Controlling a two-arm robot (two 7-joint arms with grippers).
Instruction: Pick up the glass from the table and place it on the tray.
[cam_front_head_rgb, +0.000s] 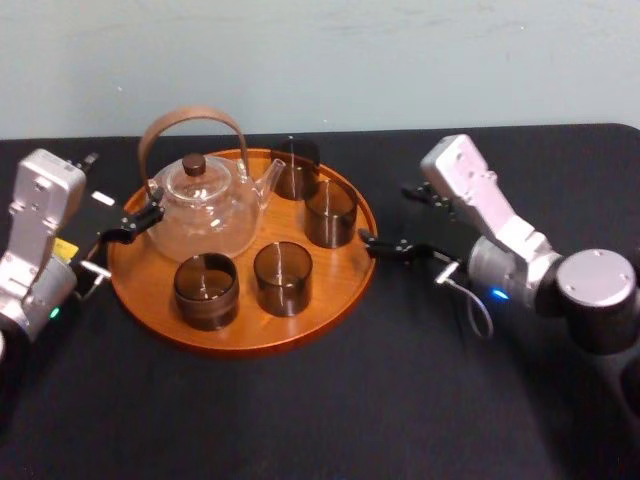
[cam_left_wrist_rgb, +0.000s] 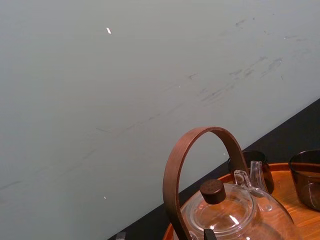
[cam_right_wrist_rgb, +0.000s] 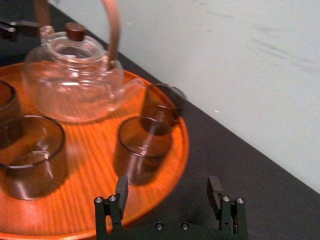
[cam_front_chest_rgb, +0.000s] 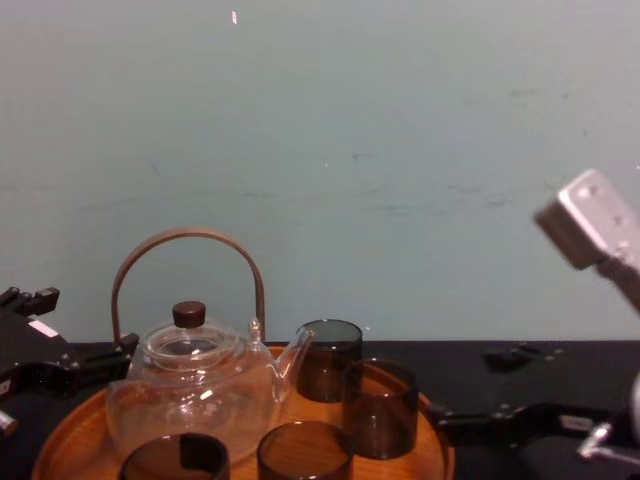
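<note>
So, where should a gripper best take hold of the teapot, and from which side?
At the top of the brown arched handle, coming down from above. It stands upright over the lid, while the teapot is wide round glass. The left gripper is beside it; the right gripper by the tray.

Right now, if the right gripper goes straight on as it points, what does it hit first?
Likely the nearest dark glass on the tray, just ahead of the open right gripper. If it rides low, the tray rim comes first; height is unclear.
</note>
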